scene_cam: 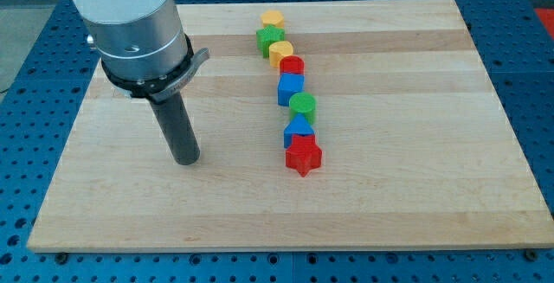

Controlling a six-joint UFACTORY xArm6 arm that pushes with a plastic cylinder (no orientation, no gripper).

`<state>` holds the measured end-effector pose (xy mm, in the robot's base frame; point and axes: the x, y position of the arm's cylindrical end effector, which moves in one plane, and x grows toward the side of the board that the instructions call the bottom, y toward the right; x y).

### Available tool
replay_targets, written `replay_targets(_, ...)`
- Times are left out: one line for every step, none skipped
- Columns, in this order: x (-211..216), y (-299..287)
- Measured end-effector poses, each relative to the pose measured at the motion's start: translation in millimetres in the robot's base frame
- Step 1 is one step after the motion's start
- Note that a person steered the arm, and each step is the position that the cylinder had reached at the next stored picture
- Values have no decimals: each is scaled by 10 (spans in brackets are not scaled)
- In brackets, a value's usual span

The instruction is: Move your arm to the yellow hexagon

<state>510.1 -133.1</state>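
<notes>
Up at the view's top, the yellow hexagon heads a crooked column of blocks on the wooden board, touching the green block just below it. A second yellow block sits lower, so the two must not be confused. My tip rests on bare wood, well apart, toward the view's left and bottom. It is a plain rod, holding nothing. The hexagon lies up and to the view's right of my tip.

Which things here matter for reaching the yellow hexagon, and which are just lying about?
Job:
yellow hexagon
my tip, well to the view's left of the blocks

Lying about:
green star
yellow block
red cylinder
blue cube
green cylinder
blue triangle
red star
</notes>
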Motion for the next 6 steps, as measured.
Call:
replay_targets(0, 0)
replay_targets(136, -19)
replay_targets(47, -298)
replay_targets(-505, -372)
replay_targets(-1151, -394)
replay_targets(-1631, -393)
